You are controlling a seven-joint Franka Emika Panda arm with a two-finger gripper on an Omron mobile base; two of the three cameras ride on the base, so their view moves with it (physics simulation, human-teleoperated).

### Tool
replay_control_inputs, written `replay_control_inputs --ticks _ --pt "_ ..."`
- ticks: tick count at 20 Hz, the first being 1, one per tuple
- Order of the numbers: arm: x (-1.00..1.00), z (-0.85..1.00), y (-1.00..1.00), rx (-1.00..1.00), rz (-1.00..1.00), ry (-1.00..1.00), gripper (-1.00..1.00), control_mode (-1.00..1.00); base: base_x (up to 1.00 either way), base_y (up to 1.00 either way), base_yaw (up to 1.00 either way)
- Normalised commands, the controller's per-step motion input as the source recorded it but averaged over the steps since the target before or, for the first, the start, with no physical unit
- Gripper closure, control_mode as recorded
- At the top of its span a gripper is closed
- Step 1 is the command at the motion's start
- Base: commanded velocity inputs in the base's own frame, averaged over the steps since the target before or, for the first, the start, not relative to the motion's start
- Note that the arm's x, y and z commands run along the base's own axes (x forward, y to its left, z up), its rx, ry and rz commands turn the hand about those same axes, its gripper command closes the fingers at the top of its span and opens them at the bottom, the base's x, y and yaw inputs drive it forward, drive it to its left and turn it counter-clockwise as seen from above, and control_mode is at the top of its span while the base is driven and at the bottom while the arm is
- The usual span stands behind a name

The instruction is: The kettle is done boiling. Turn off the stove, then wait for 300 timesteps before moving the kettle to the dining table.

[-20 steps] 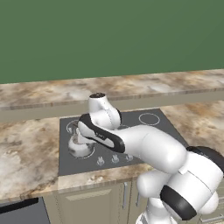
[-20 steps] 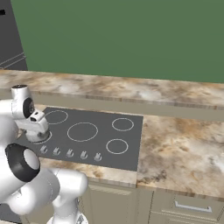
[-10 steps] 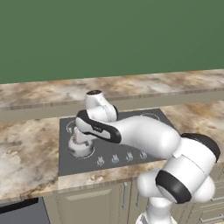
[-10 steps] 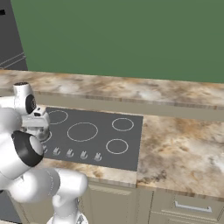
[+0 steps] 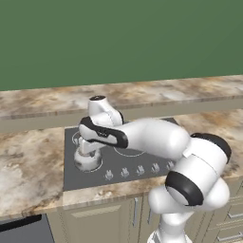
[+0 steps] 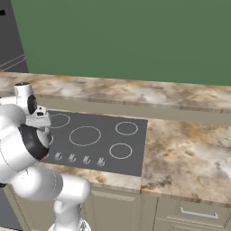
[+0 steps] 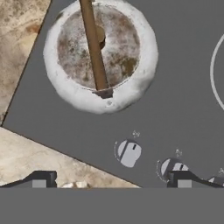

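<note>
The gripper (image 7: 109, 181), fingers spread wide and empty, hangs above the stove (image 7: 175, 87). The kettle (image 7: 100, 54) sits ahead of it on the stove's corner burner; its handle apparently runs away from the gripper.

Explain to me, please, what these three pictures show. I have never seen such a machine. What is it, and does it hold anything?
It is a white robot arm in a simulated kitchen. Two pictures come from cameras behind the arm, one on each side; the third looks down from the hand itself. On the marble counter lies a dark stove with a row of small knobs. A silvery kettle stands on the stove's corner. The gripper hangs above it, jaws spread wide, holding nothing.
</note>
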Motion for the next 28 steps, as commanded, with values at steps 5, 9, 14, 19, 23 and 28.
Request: replay_control_inputs --ticks 5,9,14,19,23,28 --pt "0.1 0.0 0.12 0.0 0.17 0.0 -1.0 -1.0 0.0 0.0 0.0" --pt "0.17 0.01 0.19 0.0 0.12 0.0 -1.0 -1.0 0.0 0.0 0.0" --pt "0.15 0.04 0.05 0.0 0.1 0.0 -1.0 -1.0 0.0 0.0 0.0" --pt "0.17 0.09 0.01 0.0 0.06 0.0 -1.0 -1.0 0.0 0.0 0.0" --pt "0.11 0.07 0.01 0.0 0.03 -0.01 -1.0 -1.0 0.0 0.0 0.0" --pt "0.12 0.0 0.15 0.0 0.01 0.0 -1.0 -1.0 0.0 0.0 0.0"
